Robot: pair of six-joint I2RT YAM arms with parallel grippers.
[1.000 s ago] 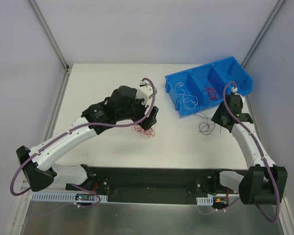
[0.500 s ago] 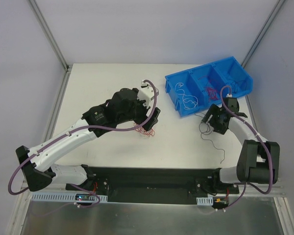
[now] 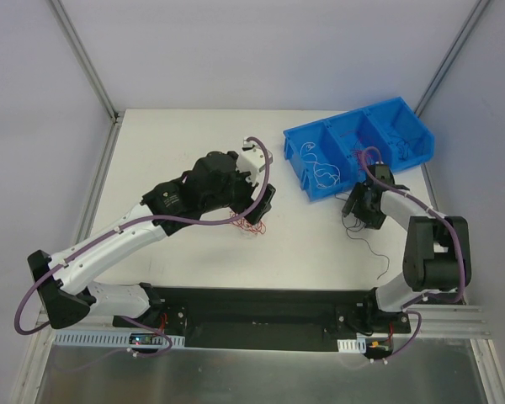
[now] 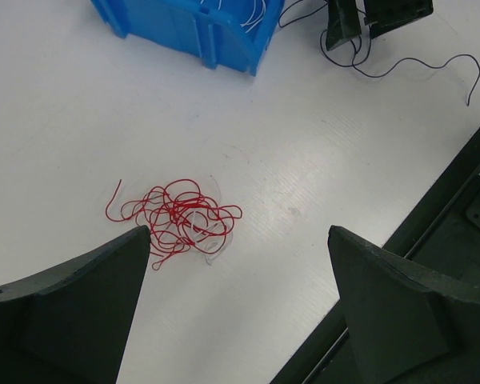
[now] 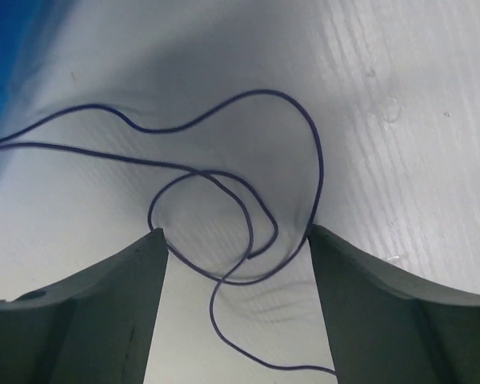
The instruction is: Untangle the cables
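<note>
Our left gripper [image 4: 238, 240] hangs wide open and empty high above the red tangle of cables [image 4: 178, 220] on the table [image 4: 304, 160]. Our right gripper [image 5: 236, 240], also open, straddles a looped dark cable [image 5: 320, 172] beside the blue bin [image 3: 316, 189], gripping nothing.
</note>
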